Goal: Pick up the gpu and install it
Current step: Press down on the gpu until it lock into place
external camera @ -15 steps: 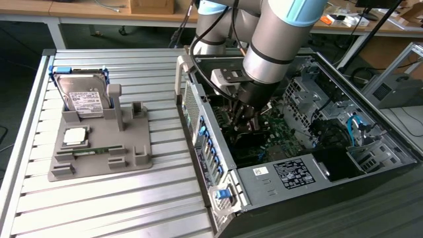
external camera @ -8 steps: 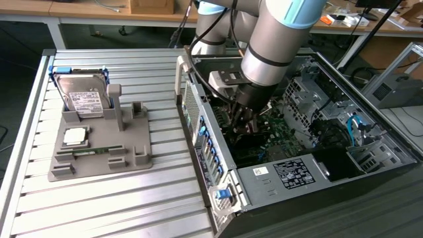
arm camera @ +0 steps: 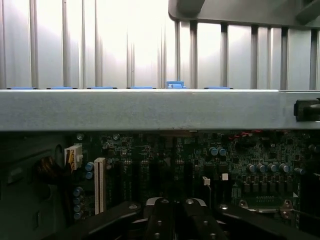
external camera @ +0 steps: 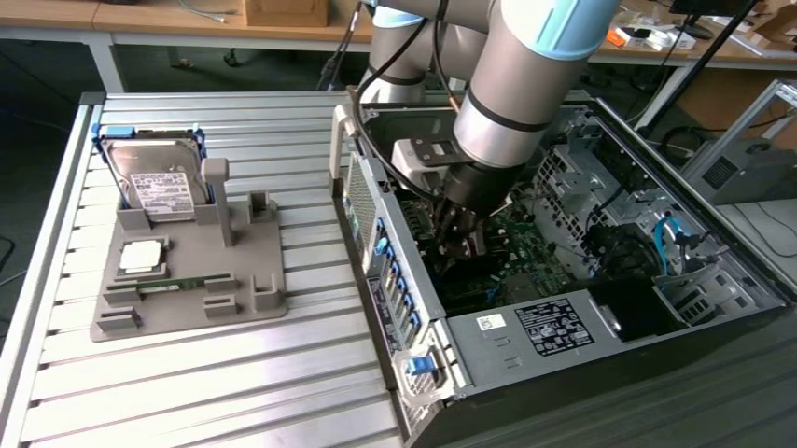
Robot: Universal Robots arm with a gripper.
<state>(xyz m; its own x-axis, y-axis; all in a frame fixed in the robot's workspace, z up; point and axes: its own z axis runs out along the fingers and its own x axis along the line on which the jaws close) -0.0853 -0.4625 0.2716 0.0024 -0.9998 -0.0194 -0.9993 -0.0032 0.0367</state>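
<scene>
The arm's wrist hides much of the open computer case in the exterior view, and the gripper reaches down among the dark boards, where its tips are hard to make out. In the wrist view the gripper has its 2 fingers pressed together, with nothing visible between them. The gpu cannot be told apart from the motherboard and the shadows around the gripper; its place is uncertain. The case's grey wall with blue clips stands just beyond the board. On the exterior view's left, a grey holder on the slatted table carries an upright hard drive, a processor and a memory stick, well apart from the case.
</scene>
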